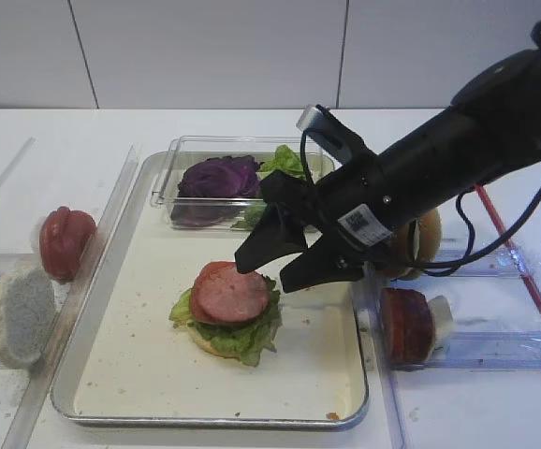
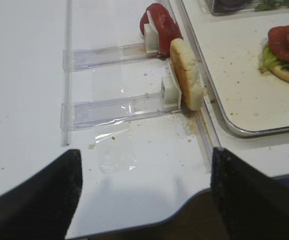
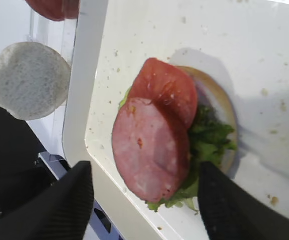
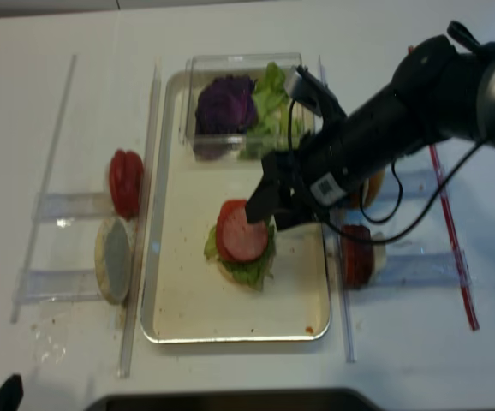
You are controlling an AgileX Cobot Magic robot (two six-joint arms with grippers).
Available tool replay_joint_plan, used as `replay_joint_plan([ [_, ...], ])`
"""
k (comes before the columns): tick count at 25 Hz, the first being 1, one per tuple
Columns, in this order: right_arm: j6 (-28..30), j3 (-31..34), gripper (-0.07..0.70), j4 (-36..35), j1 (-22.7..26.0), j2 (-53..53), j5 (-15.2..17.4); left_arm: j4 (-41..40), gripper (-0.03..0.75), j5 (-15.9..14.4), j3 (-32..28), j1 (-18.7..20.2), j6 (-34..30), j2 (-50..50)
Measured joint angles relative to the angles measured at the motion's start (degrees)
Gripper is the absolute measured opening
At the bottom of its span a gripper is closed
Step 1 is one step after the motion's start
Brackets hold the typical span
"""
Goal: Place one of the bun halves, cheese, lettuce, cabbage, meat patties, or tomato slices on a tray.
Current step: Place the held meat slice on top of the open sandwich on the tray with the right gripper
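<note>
White table w/ silver tray [image 1: 111,374]: meat patty [image 1: 230,293] tops the lettuce/bun stack mid-tray, just left & in front of the right gripper [image 1: 285,264] fingers, spread wide & holding nothing; left gripper [image 2: 144,192] far off, also wide.

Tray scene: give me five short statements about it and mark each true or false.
1. A meat patty tops the stack on the tray. True.
2. The right gripper grips the patty. False: its fingers stand open, empty.
3. The purple cabbage lies loose on the tray floor. False: it is in the clear box.
4. A pale bun half stands left of the tray. True.
5. Lettuce sits under the patty. True.
</note>
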State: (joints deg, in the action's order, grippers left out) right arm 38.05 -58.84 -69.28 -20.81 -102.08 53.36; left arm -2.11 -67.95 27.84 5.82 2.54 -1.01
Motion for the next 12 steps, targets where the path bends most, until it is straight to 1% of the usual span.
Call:
replay_joint_plan([
  [6, -3.0, 0.0, 0.473, 3.2, 0.0, 3.6, 0.2, 0.0, 0.492, 0.0, 0.0, 0.0, 0.0, 0.0],
  [10, -5.7, 0.0, 0.473, 6.0, 0.0, 6.4, 1.0, 0.0, 0.492, 0.0, 0.0, 0.0, 0.0, 0.0],
  [12, -6.5, 0.0, 0.473, 6.5, 0.0, 7.3, 2.0, 0.0, 0.492, 0.0, 0.0, 0.0, 0.0, 0.0],
])
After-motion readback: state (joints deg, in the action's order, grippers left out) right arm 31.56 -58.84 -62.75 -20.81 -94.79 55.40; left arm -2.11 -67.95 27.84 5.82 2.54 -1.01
